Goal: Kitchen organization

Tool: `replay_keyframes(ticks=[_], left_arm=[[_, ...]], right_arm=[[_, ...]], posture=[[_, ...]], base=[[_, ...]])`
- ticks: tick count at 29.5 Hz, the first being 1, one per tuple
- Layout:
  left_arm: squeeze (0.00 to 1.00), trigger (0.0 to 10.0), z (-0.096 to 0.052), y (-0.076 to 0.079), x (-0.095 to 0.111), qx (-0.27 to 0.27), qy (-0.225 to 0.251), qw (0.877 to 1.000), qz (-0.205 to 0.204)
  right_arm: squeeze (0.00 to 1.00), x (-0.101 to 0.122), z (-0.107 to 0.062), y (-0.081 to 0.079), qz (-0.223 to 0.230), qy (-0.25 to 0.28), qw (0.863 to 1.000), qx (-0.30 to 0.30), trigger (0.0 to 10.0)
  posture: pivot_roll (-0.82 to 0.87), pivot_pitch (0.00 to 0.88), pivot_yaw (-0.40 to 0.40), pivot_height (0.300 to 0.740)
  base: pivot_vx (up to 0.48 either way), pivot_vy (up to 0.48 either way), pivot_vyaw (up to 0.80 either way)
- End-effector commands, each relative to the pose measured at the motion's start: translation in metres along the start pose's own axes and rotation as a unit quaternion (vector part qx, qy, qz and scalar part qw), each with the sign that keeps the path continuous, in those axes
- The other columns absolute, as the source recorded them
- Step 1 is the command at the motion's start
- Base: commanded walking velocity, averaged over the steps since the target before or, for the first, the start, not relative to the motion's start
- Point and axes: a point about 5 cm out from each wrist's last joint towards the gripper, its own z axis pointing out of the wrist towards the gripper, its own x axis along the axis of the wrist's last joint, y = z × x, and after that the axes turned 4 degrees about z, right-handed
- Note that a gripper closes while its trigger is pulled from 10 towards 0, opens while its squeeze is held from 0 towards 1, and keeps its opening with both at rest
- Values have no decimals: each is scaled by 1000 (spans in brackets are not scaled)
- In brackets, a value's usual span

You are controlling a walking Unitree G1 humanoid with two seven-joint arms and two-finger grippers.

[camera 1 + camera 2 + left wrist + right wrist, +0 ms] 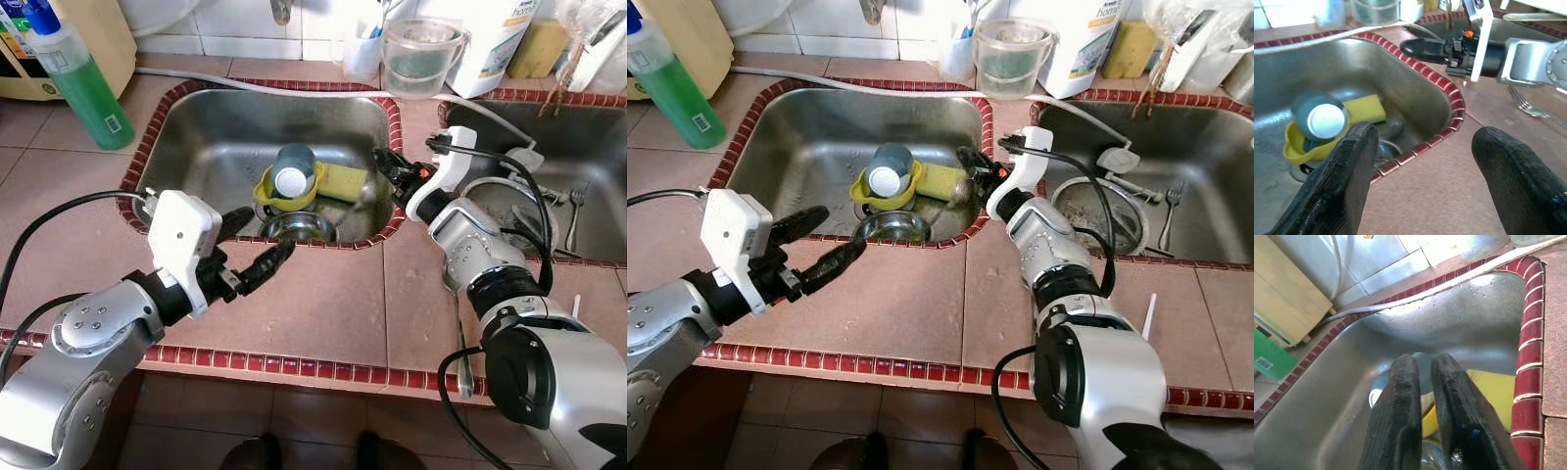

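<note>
Left tool (257, 242) seen lower left of frame, fingers spread apart, empty, over tiled table (323, 313) at sink (206, 147) rim. Right tool (1425, 401), fingers slightly apart, nothing held, above sink. At frame centre, grey cup (293, 168) lies tipped in yellow bowl (272, 196), beside yellow sponge (345, 181). Cup judged light, stiff, probably wet and slippery; rim is best taken.

The tiled table (323, 304) holds two steel sinks edged in red tile. On its far left stands a bottle of green liquid (83, 83) beside a cream box (98, 39). Along the far edge sit a clear plastic pitcher (419, 57) and a yellow sponge (537, 47). A white hose (235, 86) lies behind the left sink (206, 137).
</note>
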Motion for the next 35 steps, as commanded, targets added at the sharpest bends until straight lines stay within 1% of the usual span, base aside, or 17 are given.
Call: replay_keyframes(ticks=[1, 7, 10, 12, 18, 19, 20, 21, 22, 23, 26, 27, 29, 30, 31, 32, 35], left_arm=[[0, 10000, -2, 2, -4, -11, -13, 1000, -5], [0, 10000, -3, 1, -4, -12, -14, 1000, -9], [0, 10000, -3, -1, -4, -9, -14, 1000, -7], [0, 10000, -3, -2, -5, -4, -14, 1000, -5], [0, 10000, 0, -9, -6, 22, -7, 1000, -11], [0, 10000, 0, -10, -6, 25, -5, 1000, -12], [0, 10000, 1, -11, -7, 32, -2, 999, -14], [0, 10000, 2, -12, -6, 38, 2, 999, -15], [0, 10000, 3, -13, -6, 41, 3, 999, -15], [0, 10000, 4, -14, -6, 43, 6, 999, -18], [0, 10000, 5, -16, -6, 48, 10, 999, -21], [0, 10000, 7, -19, -9, 60, 12, 998, -22], [0, 10000, 9, -23, -10, 80, 16, 997, -18], [0, 10000, 10, -25, -11, 89, 19, 996, -17], [0, 10000, 12, -29, -12, 110, 21, 994, -12], [0, 10000, 13, -32, -13, 120, 21, 993, -8], [0, 10000, 20, -40, -17, 157, 22, 987, -19]], right_arm=[[1000, -12, -6, 7, 16, -18, 1000, -14, 10000], [1000, -12, -5, 6, 13, -17, 1000, -12, 10000], [1000, -9, -3, 4, -9, -16, 1000, -11, 10000], [1000, -7, -2, 1, -13, -11, 1000, -5, 10000], [1000, 16, 3, -6, -67, 27, 997, 6, 10000], [1000, 18, 4, -7, -69, 32, 997, 8, 10000], [945, 25, 4, -8, -77, 45, 996, 10, 10000], [333, 32, 4, -10, -84, 58, 995, 16, 10000], [333, 35, 5, -11, -85, 64, 994, 19, 10000], [0, 38, 5, -12, -88, 69, 994, 22, 10000], [0, 43, 4, -16, -95, 81, 992, 33, 10000], [0, 46, 3, -18, -107, 91, 990, 35, 10000], [0, 47, 0, -20, -125, 98, 987, 31, 10000], [0, 47, -1, -20, -131, 101, 986, 25, 10000], [0, 46, -4, -19, -149, 106, 983, 13, 10000], [0, 45, -5, -19, -161, 108, 981, 7, 10000], [0, 45, -10, -18, -183, 115, 976, -17, 10000]], posture=[[79, 289, 62, 740], [81, 290, 64, 740], [83, 286, 60, 740], [83, 283, 58, 740], [73, 258, 50, 740], [73, 258, 50, 740], [69, 248, 47, 740], [67, 243, 47, 740], [65, 238, 46, 740], [63, 234, 44, 740], [57, 223, 42, 740], [50, 203, 34, 740], [47, 192, 30, 740], [45, 190, 28, 740], [40, 175, 22, 740], [38, 171, 20, 740], [26, 145, 9, 740]], base=[[0, 0, 0], [0, 0, 0], [0, 0, 0], [0, 0, 0], [0, 0, 0], [0, 0, 0], [0, 0, 0], [0, 0, 0], [0, 0, 0], [0, 0, 0], [0, 0, 0], [0, 0, 0], [0, 0, 0], [0, 0, 0], [0, 0, 0], [0, 0, 0], [0, 0, 0]])
